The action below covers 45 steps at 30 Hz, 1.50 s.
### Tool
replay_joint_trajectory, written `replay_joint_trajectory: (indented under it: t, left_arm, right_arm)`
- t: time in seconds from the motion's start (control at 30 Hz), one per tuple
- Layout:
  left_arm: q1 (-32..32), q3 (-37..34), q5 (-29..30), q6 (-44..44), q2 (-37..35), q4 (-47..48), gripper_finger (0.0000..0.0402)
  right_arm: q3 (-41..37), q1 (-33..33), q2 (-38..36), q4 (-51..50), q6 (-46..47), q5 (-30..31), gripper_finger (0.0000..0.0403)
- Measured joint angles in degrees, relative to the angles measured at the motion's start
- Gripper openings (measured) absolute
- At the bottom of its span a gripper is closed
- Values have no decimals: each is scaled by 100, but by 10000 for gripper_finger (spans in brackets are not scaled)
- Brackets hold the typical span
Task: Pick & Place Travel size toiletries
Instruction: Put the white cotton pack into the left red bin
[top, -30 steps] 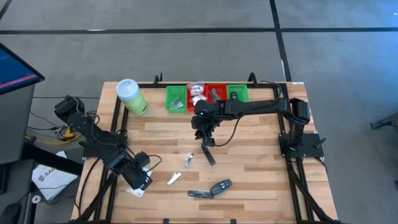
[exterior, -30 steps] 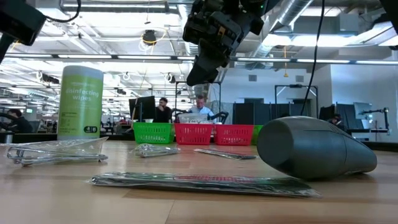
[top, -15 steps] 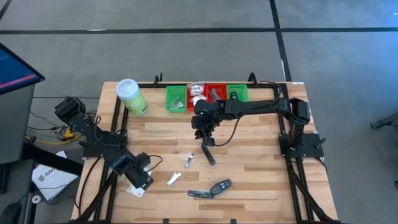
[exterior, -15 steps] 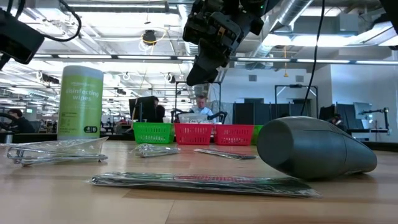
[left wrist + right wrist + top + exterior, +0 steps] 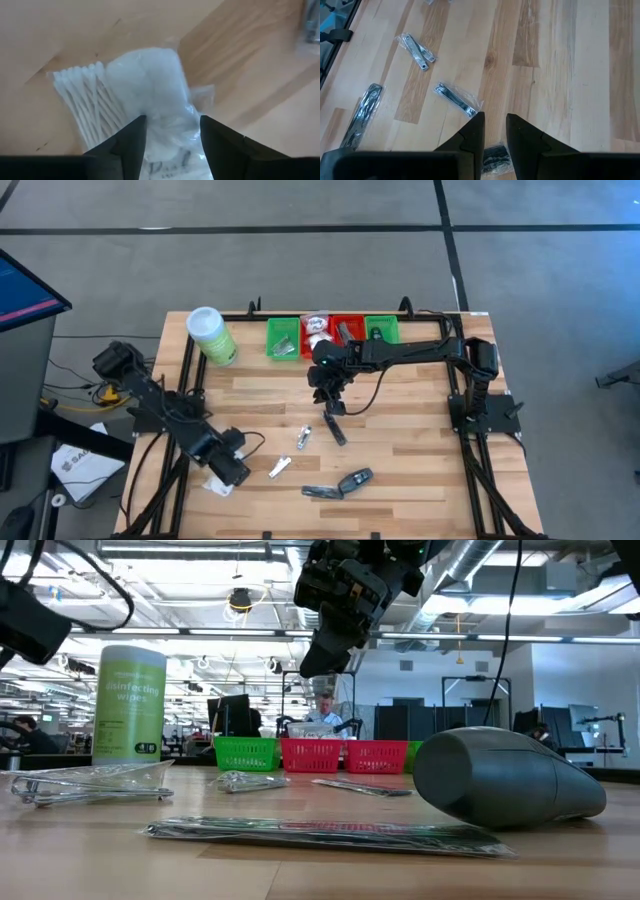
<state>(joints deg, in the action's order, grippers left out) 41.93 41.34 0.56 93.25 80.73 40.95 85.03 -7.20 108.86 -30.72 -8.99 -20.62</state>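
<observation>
At the desk's (image 5: 420, 395) near left corner, the left claw (image 5: 170, 145) hangs low over a clear packet of cotton swabs (image 5: 125, 110). Its fingers (image 5: 131, 142) are partly open with the packet lying below the gap, not pinched. Along the near edge lie a flat dark wrapped piece (image 5: 320, 492) and, touching it, a rounded grey oblong piece (image 5: 356, 478). Two wrapped silver nail clippers (image 5: 280, 468) (image 5: 303, 438) sit a little farther in.

The right claw (image 5: 495, 131) hangs well above the middle of the desk. Its gap is narrow and it holds nothing, with a slim dark piece (image 5: 335, 427) on the wood beneath. At the far edge stand a green tray (image 5: 283, 340), two red trays (image 5: 345, 323), another green tray (image 5: 381, 330) and a tall pale-green canister (image 5: 212, 335).
</observation>
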Motion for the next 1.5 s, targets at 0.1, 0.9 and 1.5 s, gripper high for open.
replay_joint_trajectory:
  t: [0.1,0.9,1.5]
  left_arm:
    - [-2,2,-11,0,193,-9,175]
    - [-35,2,496,-274,-1141,18,0]
    - [-1314,2,702,-2881,-1941,-1674,0]
  right_arm:
    - [0,0,0,-2,0,0,72]
    - [0,82,0,224,-109,-34,72]
    - [-1,1095,0,1954,-801,-294,72]
